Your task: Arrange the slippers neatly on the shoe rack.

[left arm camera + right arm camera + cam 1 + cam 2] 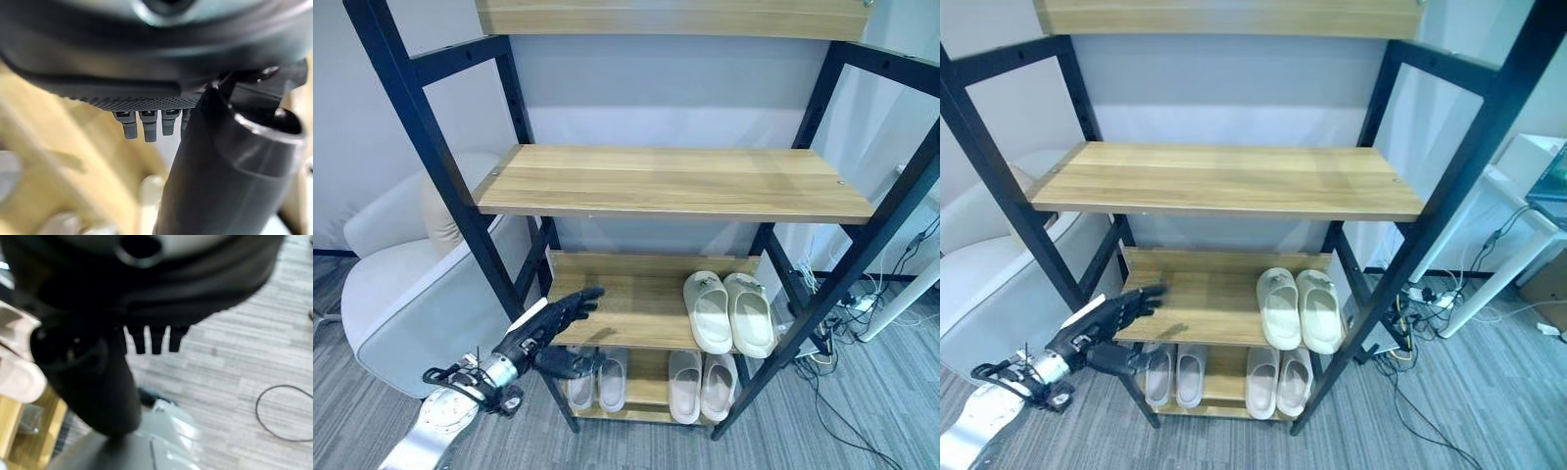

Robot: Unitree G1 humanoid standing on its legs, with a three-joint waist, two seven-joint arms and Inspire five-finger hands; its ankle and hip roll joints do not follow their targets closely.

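Left robot hand (546,328) reaching in from lower left, fingers (579,299) straight and apart, stretched over the near-left corner of the lower wooden shelf (636,299), holding nothing. Thumb pointing right along the shelf's front edge, in front of the bottom-left slippers. Same spread showing in the left wrist view: fingertips (146,128) in a row, nothing between them and the thumb.

Right robot hand (146,308) seen in its own wrist view over grey carpet (234,367); fingers straight, nothing held. Blurred beige shapes at that view's edge, can't tell what they are.

Shoe rack (440,176): black frame, wooden boards. Middle shelf (671,181) bare. Top board cut off by the frame edge.

Cream slippers (729,311) as a pair on the right of the lower shelf, side by side and touching, toes toward the back edge. Well apart from the left robot hand.

Bottom shelf (646,377): pale grey slippers (599,380) on the left, partly hidden behind the thumb and the front post; beige slippers (702,385) on the right, side by side, far ends hidden under the lower shelf.

White chair (406,294) left of the rack. Cables and a power strip (857,304) on the floor to the right.
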